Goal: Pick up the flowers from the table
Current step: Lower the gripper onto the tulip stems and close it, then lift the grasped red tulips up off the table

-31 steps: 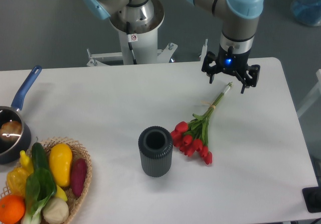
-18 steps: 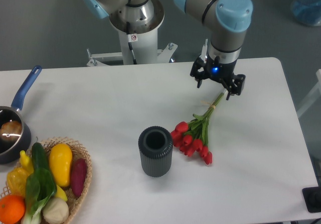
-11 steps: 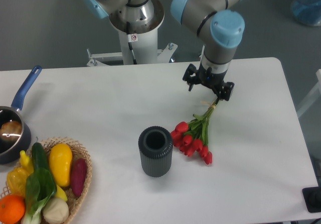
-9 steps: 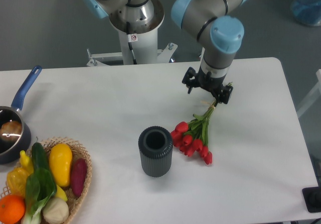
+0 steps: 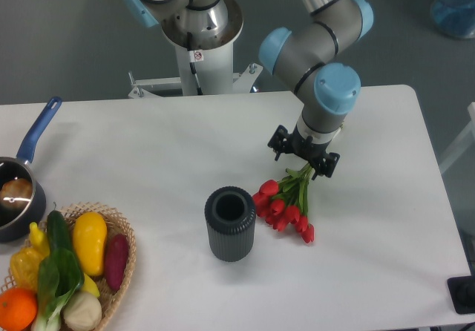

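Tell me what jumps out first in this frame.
The red flowers lying right of centre on the white table, with the gripper low over their stems. Just left of the blooms stands a dark ribbed vase, and a basket of bright produce fills the lower left corner.

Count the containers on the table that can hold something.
3: a dark ribbed vase at centre, left of the flowers; a wicker basket of produce at front left; a blue-handled saucepan at the left edge.
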Controlling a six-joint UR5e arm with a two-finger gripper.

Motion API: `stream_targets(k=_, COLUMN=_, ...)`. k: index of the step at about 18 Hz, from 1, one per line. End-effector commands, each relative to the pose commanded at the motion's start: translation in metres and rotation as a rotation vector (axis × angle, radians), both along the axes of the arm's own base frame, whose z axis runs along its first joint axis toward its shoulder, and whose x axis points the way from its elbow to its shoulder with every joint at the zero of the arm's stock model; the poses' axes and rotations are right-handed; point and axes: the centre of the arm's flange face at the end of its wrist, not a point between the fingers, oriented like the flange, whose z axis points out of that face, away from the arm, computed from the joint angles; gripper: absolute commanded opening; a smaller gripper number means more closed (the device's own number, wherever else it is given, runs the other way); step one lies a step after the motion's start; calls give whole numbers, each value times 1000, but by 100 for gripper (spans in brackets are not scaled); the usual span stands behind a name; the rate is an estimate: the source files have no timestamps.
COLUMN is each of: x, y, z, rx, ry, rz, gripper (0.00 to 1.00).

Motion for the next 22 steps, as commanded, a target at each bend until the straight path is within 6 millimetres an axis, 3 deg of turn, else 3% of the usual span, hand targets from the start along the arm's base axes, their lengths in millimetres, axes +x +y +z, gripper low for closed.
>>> stream_targets(k=4, x=-4, y=5, z=-12, rx=10, ry=19, rz=12, gripper=98)
stream_targets(k=8, x=-1, y=17, z=-21, rx=12, ry=30, rz=36, gripper=59)
stream_targets(k=10, x=0, y=17, z=-20, rx=11, ry=29, rz=36, gripper=33)
stream_targets(k=11, x=1, y=17, z=-18, rx=10, ry=31, rz=38, gripper=25)
stream_targets(k=13, x=1, y=17, z=-12, rx=14, ry=36, rz=77, gripper=23)
stream_targets(k=15, x=-1, y=19, z=5, rx=26, ry=61, rz=123, gripper=0)
stream_targets(k=18, x=-2, y=17, z=24, rx=41, ry=92, rz=130, gripper=0)
stream_targets(k=22, x=-19, y=20, z=72, rx=89, ry=178, rz=127, gripper=0)
